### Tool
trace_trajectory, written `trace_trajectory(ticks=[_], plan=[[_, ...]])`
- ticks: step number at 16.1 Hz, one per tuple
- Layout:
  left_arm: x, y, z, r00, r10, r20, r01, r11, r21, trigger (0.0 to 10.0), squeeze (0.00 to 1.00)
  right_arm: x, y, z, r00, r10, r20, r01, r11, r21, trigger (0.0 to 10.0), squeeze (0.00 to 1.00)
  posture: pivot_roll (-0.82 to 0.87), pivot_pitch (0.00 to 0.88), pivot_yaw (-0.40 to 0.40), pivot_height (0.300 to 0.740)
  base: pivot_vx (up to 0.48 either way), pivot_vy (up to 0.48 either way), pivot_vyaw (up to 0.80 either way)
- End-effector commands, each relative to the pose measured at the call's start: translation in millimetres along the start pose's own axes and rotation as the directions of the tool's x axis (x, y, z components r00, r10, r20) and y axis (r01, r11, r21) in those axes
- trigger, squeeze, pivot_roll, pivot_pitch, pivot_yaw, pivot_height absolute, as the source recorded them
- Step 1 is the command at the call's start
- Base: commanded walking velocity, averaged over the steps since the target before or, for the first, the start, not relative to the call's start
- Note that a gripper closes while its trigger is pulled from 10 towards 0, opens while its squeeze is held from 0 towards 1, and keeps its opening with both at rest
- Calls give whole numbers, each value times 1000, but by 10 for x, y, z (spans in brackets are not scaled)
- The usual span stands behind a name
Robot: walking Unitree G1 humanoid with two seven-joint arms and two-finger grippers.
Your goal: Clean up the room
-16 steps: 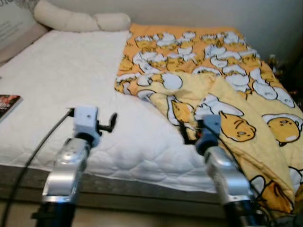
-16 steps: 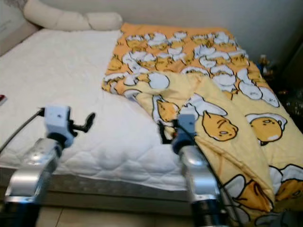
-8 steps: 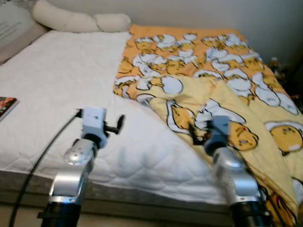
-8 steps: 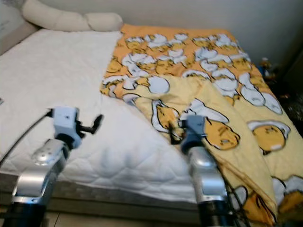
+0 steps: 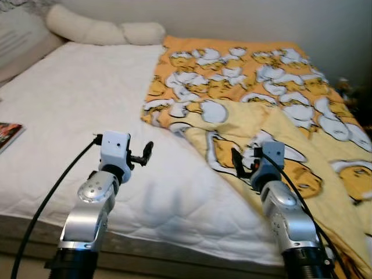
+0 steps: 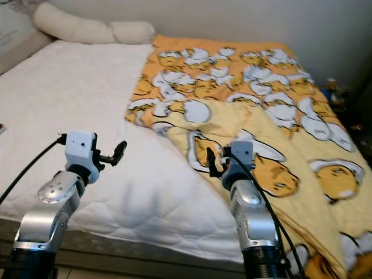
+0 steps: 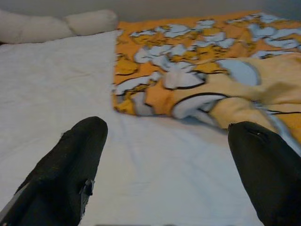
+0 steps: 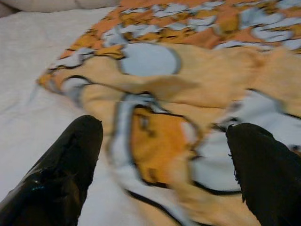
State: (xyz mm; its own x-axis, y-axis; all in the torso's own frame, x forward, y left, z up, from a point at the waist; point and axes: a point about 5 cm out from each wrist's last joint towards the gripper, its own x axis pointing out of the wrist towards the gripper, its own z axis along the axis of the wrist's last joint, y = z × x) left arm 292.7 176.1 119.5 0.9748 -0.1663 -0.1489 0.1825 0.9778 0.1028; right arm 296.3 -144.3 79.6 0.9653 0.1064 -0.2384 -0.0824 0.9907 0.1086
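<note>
2 claws up over the bed [image 5: 70,116], both w/ fingers spread wide, nothing held. Left claw [image 5: 146,152] hovers above bare white mattress, near the front edge, apart from the blanket. Right claw [image 5: 239,163] sits at the blanket's [image 5: 279,87] folded-back edge, just over the yellow underside; left finger [image 8: 61,174] over the white sheet/blanket border, right finger [image 8: 268,174] over the print. Can't tell if it touches the fabric. Blanket: orange w/ white & yellow cartoon print, covers the robot's right half of the bed, 1 corner flipped over showing the pale yellow side, rumpled. Long cream pillow [image 5: 99,32] at the far head end by the wall. Book/magazine [image 5: 9,132] on the mattress's left edge.
</note>
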Motion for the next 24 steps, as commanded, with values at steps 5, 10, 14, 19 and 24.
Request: trace_trajectory(ticks=[5, 10, 14, 19, 24], plan=[[-11, 28, 11, 1000, 4, -3, -4, 1000, 3, 10000, 494, 4, 57, 13, 1000, 15, 3, -15, 1000, -10, 10000, 0, 20, 0, 3, 740, 299, 0, 0], [-51, 18, 3, 1000, -5, -7, 5, 1000, 2, 10000, 490, -28, 54, 4, 1000, 7, 2, -7, 1000, -20, 10000, 0, 12, 0, 9, 740, 294, 0, 0], [-84, 18, -27, 999, -19, -29, 21, 999, 46, 10000, 467, -68, 56, -50, 1000, -12, -4, 12, 1000, 13, 10000, 0, 23, 0, 13, 740, 0, 0, 0], [-151, -76, -31, 996, -82, -35, 85, 994, 64, 10000, 475, -63, -44, -105, 998, -34, -58, 31, 998, -47, 10000, 1000, 34, 0, -18, 740, 0, 0, 0], [-77, -138, 9, 962, -264, -74, 272, 950, 151, 10000, 478, 214, -235, 100, 995, -76, -65, 74, 997, -33, 10000, 1000, 29, 0, -8, 740, 0, 0, 0]])
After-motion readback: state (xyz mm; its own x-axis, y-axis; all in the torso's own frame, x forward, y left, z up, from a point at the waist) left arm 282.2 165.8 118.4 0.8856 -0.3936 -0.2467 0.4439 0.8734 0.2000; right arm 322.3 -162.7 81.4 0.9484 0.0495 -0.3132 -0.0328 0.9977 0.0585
